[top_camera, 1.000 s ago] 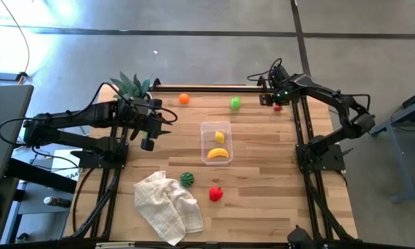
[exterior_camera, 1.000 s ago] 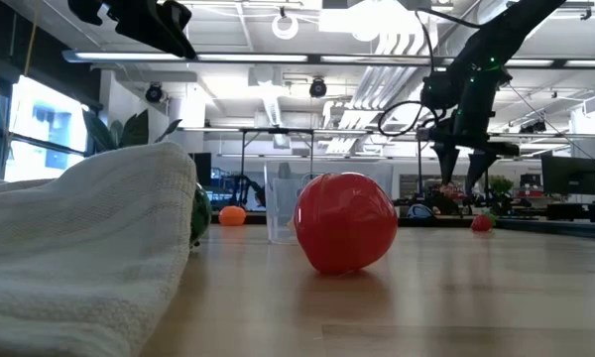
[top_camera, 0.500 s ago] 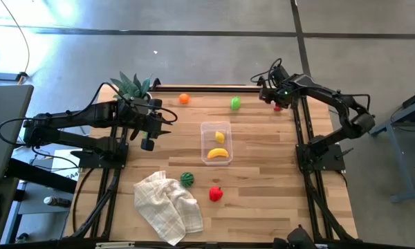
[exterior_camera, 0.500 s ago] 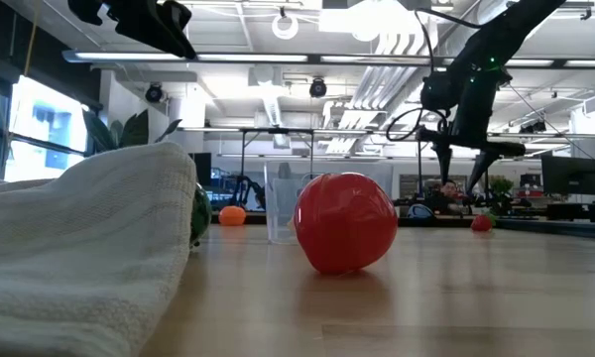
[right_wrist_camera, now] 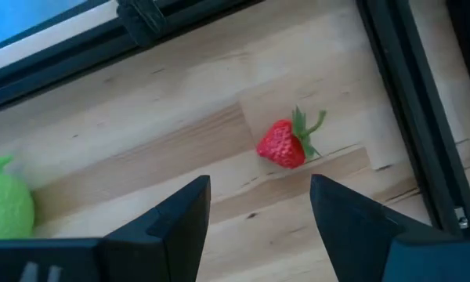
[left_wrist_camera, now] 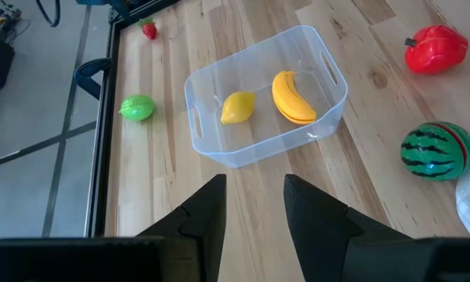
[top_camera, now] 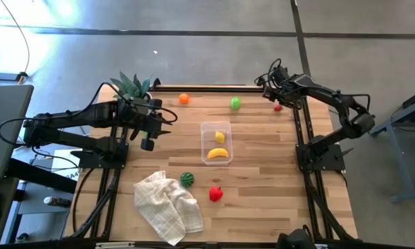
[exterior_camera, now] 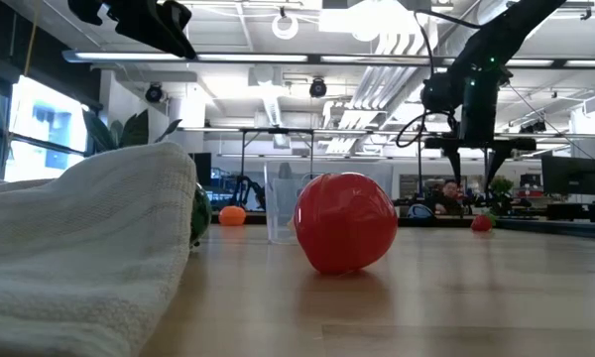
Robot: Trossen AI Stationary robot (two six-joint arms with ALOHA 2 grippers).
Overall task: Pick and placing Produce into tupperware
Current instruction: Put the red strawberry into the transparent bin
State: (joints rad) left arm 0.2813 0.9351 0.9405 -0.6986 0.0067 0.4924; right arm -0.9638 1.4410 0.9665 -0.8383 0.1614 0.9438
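The clear tupperware (top_camera: 216,143) stands mid-table with a yellow lemon (left_wrist_camera: 237,106) and a banana (left_wrist_camera: 291,95) inside. Loose on the wood lie an orange (top_camera: 184,99), a green piece (top_camera: 235,103), a small strawberry (right_wrist_camera: 284,143), a striped melon (top_camera: 187,179) and a red pepper (top_camera: 215,194). My right gripper (right_wrist_camera: 258,227) hangs open above the table's far right corner, pointing steeply down, with the strawberry just beyond its fingertips. My left gripper (left_wrist_camera: 254,211) stands open and raised, left of the tupperware, and touches nothing.
A white checked cloth (top_camera: 169,206) lies crumpled at the near left, beside the melon. A spiky green plant (top_camera: 131,86) stands at the far left corner. Black frame rails (right_wrist_camera: 407,102) run close to the strawberry along the table's right and far edges.
My right gripper has rolled about its own pointing line above the strawberry while staying in the same place. The strawberry and the other produce have not moved.
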